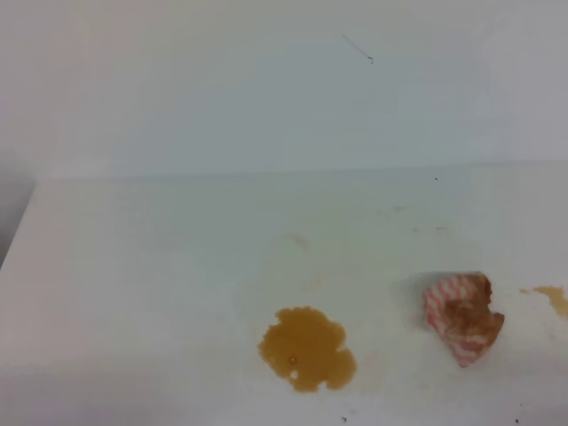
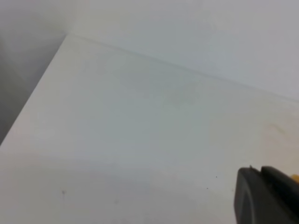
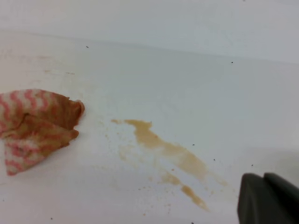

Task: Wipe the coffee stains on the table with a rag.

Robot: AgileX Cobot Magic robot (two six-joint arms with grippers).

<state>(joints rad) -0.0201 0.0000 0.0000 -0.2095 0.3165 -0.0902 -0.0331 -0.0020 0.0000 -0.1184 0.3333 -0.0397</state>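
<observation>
A palm-sized amber-brown coffee stain (image 1: 307, 348) lies on the white table (image 1: 160, 284) near the front middle. A smaller coffee smear (image 1: 552, 297) lies at the right edge; in the right wrist view it shows as a streaked smear (image 3: 163, 149). The rag (image 1: 461, 318), a red-and-white striped wad with brown blotches, lies between the two stains; it also shows in the right wrist view (image 3: 35, 128). No gripper shows in the exterior high view. Only a dark finger tip (image 2: 266, 196) of the left gripper and a dark finger tip (image 3: 268, 198) of the right gripper show.
The table's left edge (image 1: 19, 222) drops off to a dark gap. A white wall (image 1: 284, 89) rises behind the table's back edge. Faint tan marks (image 1: 297, 240) sit behind the large stain.
</observation>
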